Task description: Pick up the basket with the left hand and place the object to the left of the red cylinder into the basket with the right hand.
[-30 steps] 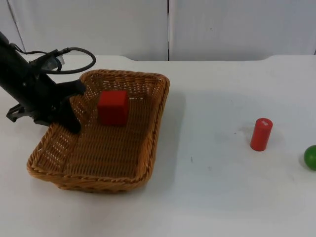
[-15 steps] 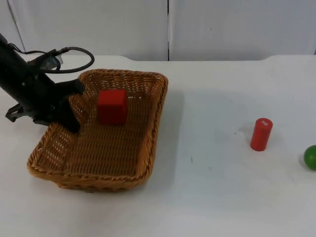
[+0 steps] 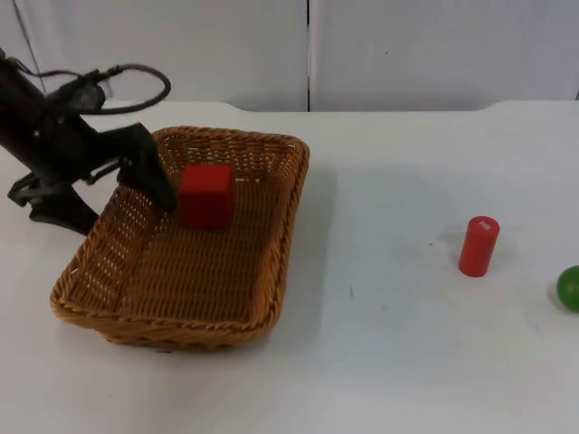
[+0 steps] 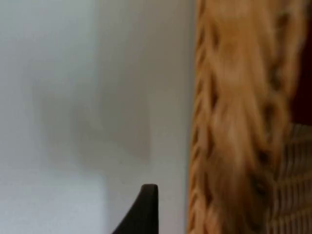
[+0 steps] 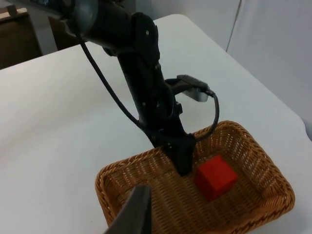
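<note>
straddling the left wall of the woven basket (image 3: 181, 271), the left tool (image 3: 113, 194) has its fingers spread wide: one finger (image 3: 154, 176) reaches down inside the basket just left of the red cube (image 3: 207, 196), the other sits outside the rim over the white worktop (image 3: 407, 344). neither finger can be seen pressing the wicker. the left wrist view has the basket's braided rim (image 4: 229, 122) running close beside a black fingertip (image 4: 144, 209), with bare worktop (image 4: 73, 97) on the outer side.

the basket sits on the left half of the worktop, its base resting on the surface. the red cube lies inside it, toward the far end, near the far left corner.

the red cylinder (image 3: 478, 246) stands upright well to the right of the basket. a green ball (image 3: 569, 288) lies just right of and a little nearer than the cylinder, at the right edge of the top view.

the right wrist view looks from above and afar onto the basket (image 5: 253, 204), the red cube (image 5: 216, 177) and the left arm (image 5: 146, 92) reaching down into the basket beside the cube; whether the right tool (image 5: 136, 209) is wide or narrow cannot be told.
</note>
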`<state>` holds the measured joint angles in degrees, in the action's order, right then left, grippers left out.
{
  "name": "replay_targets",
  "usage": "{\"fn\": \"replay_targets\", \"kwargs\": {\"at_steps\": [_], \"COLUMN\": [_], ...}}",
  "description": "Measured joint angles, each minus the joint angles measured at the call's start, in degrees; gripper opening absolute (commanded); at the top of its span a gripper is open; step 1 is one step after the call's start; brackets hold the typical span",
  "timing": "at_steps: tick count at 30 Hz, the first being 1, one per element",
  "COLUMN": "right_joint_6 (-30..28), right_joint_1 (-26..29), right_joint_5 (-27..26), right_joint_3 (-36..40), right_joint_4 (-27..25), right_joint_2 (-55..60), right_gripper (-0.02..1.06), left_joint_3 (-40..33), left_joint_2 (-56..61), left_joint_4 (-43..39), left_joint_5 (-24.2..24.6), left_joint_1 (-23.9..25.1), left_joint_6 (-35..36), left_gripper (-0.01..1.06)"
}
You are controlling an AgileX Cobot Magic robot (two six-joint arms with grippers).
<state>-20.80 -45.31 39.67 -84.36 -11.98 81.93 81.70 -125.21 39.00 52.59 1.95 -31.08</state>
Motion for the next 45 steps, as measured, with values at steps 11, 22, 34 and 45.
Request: {"fn": "replay_targets", "kwargs": {"at_steps": [11,22,34,45], "right_joint_6": [-0.12,-0.12,0.25,1.8], "right_joint_1": [0.0,0.0,0.0,0.0], "right_joint_5": [0.0,-0.37,-0.88,-1.67], "right_joint_3": [0.0,0.03,0.03,0.03], "right_joint_4": [0.85,1.21,1.21,1.21], "right_joint_2": [0.0,0.0,0.0,0.0], "right_gripper": [0.92,0.92,0.92,0.92], "left_joint_3": [0.0,-1.38,-9.78,-18.04], "left_joint_2": [6.71,16.46,32.0,48.24], "left_joint_4": [-12.27,-16.05,-17.02,-19.39], "left_joint_5": [0.34,5.57,2.57,-2.67], "left_joint_1": [0.0,-3.84,-9.19,-9.19], "left_joint_6": [9.28,13.51,14.71,14.93], "left_gripper": [0.92,0.92,0.92,0.92]}}
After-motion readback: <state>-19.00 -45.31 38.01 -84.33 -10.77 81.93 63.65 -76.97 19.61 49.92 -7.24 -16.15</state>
